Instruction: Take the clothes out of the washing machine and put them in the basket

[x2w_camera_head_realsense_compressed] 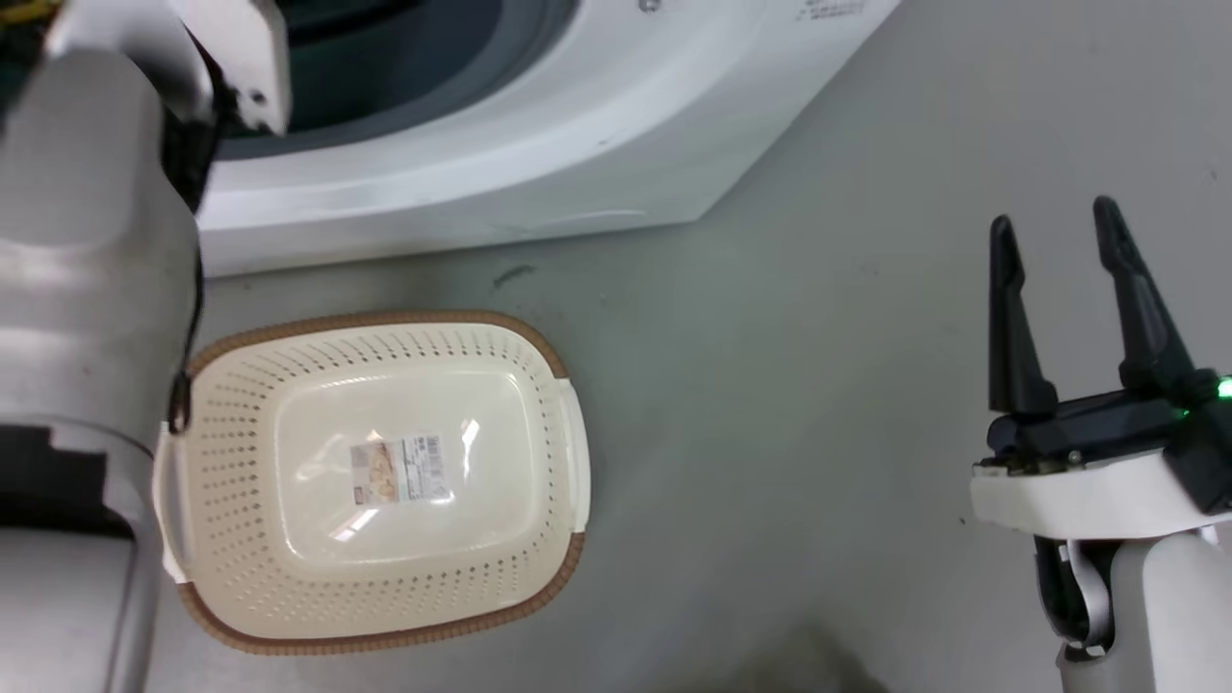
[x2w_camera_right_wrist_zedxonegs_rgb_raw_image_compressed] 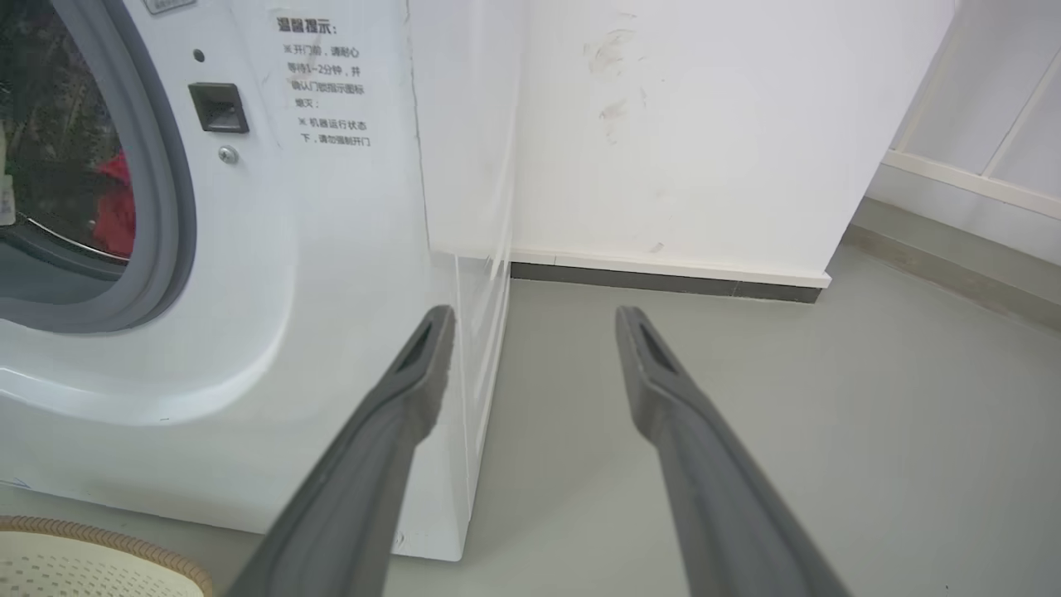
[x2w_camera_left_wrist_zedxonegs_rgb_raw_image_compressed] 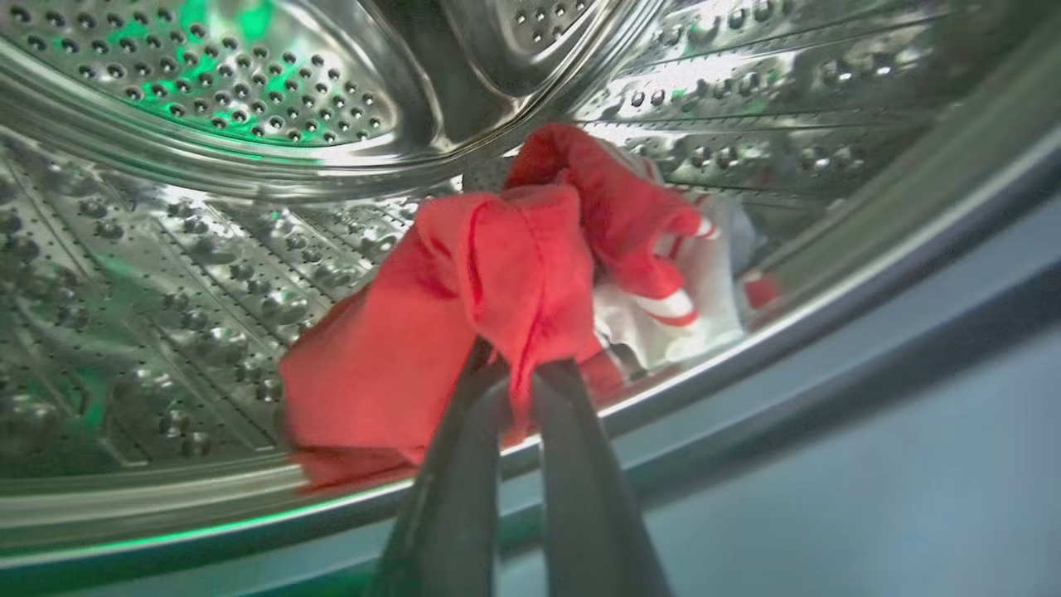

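Note:
Inside the steel drum [x2w_camera_left_wrist_zedxonegs_rgb_raw_image_compressed: 207,249] of the washing machine [x2w_camera_head_realsense_compressed: 539,144], my left gripper [x2w_camera_left_wrist_zedxonegs_rgb_raw_image_compressed: 518,373] is shut on a fold of the plain red garment [x2w_camera_left_wrist_zedxonegs_rgb_raw_image_compressed: 448,315]. Behind it lies the red garment with white stripes [x2w_camera_left_wrist_zedxonegs_rgb_raw_image_compressed: 663,265], resting at the drum's lip. Red cloth [x2w_camera_right_wrist_zedxonegs_rgb_raw_image_compressed: 116,207] shows through the porthole in the right wrist view. The cream basket [x2w_camera_head_realsense_compressed: 375,481] with a brown rim stands on the floor before the machine, a paper label on its bottom, nothing in it. My right gripper [x2w_camera_head_realsense_compressed: 1054,241] hangs open over the floor to the right, holding nothing.
My left forearm [x2w_camera_head_realsense_compressed: 87,289] reaches over the basket's left side into the porthole. A white wall [x2w_camera_right_wrist_zedxonegs_rgb_raw_image_compressed: 704,124] with a dark skirting stands right of the machine. Grey floor [x2w_camera_head_realsense_compressed: 818,433] lies between basket and right gripper.

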